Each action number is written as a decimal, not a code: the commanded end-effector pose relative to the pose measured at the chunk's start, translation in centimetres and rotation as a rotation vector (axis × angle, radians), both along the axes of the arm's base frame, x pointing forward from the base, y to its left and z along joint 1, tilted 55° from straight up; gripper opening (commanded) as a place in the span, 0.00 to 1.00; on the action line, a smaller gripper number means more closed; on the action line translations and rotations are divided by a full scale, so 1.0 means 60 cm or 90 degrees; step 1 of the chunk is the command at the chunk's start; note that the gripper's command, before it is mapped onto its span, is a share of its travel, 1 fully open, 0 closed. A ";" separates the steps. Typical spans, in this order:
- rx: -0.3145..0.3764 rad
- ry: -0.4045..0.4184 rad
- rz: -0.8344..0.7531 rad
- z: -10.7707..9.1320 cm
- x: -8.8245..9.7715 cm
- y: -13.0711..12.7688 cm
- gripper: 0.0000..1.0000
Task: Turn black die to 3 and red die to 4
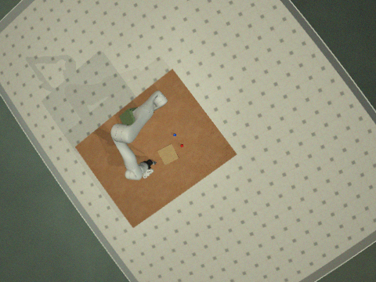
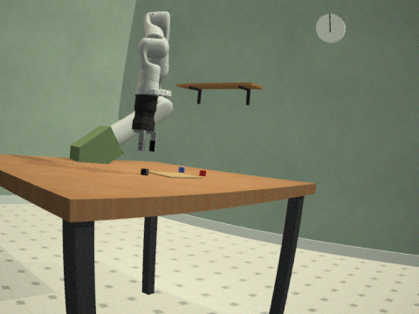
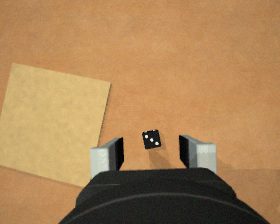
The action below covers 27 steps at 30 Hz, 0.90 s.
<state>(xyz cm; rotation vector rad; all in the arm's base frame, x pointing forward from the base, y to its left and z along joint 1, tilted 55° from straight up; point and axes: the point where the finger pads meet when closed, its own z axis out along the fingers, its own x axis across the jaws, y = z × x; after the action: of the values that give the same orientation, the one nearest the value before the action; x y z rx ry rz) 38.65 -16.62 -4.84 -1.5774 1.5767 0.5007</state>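
The black die [image 3: 151, 139] lies on the bare table beside the tan mat [image 3: 52, 123], showing three white pips on top. It also shows in the side view [image 2: 144, 171], just off the mat's left edge. My gripper [image 3: 151, 148] [image 2: 147, 145] hangs open above it, fingers on either side of the die and well clear of the table. The red die [image 2: 202, 173] and the blue die [image 2: 181, 169] lie on the table beyond the mat, off it, as the overhead view shows for the red die [image 1: 182, 145] and the blue die [image 1: 175, 135].
The arm's green base block [image 2: 96, 146] stands at the table's back left. A wall shelf [image 2: 220, 86] hangs behind the table. The table's edges lie far from the dice.
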 end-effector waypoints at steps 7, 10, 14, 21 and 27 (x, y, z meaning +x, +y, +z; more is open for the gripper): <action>-0.004 -0.009 0.003 0.001 0.000 -0.003 1.00; -0.004 -0.009 0.003 0.001 0.000 -0.003 1.00; -0.004 -0.009 0.003 0.001 0.000 -0.003 0.70; -0.004 -0.009 0.003 0.001 0.000 -0.003 0.70; -0.004 -0.009 0.003 0.001 0.000 -0.003 0.70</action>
<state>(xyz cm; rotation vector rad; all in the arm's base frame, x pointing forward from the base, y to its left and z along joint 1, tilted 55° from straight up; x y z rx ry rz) 38.66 -16.66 -4.80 -1.5863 1.5642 0.4887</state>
